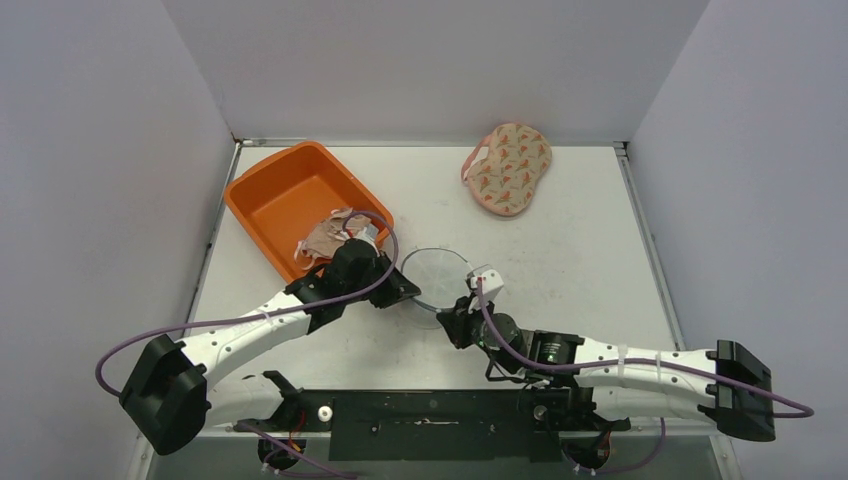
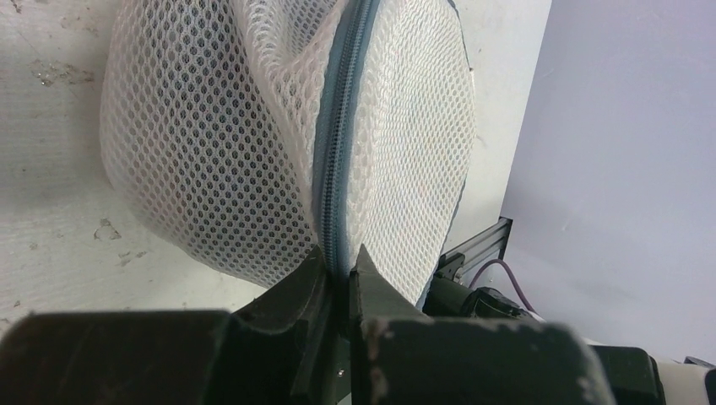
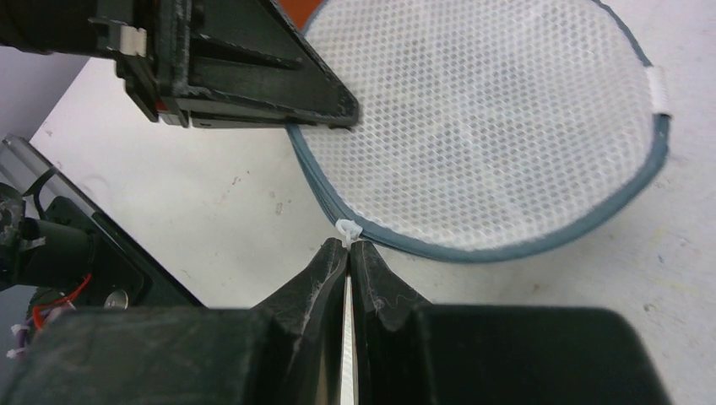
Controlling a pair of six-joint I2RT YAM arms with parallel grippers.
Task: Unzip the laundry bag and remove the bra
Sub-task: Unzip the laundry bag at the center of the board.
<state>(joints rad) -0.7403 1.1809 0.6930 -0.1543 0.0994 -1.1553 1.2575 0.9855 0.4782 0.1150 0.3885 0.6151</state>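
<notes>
While the left gripper (image 2: 340, 260) pinches the laundry bag's (image 2: 211, 143) rim, the right gripper (image 3: 349, 250) clamps its zipper pull (image 3: 347, 229).

The laundry bag (image 1: 437, 275) lay mid-desk (image 1: 580, 260), between the left end effector (image 2: 340, 263) and the right end effector (image 3: 349, 246). Behind-left sat a tub (image 1: 270, 195) holding what seemed a crumpled garment (image 1: 328, 238); a cloth piece (image 1: 507, 168) lay right-rear.

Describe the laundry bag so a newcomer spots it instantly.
On the white table, look at the middle, right of the orange tub, between the left claw and right claw. The laundry bag is the only round white mesh disc, edged by a grey zip.
</notes>
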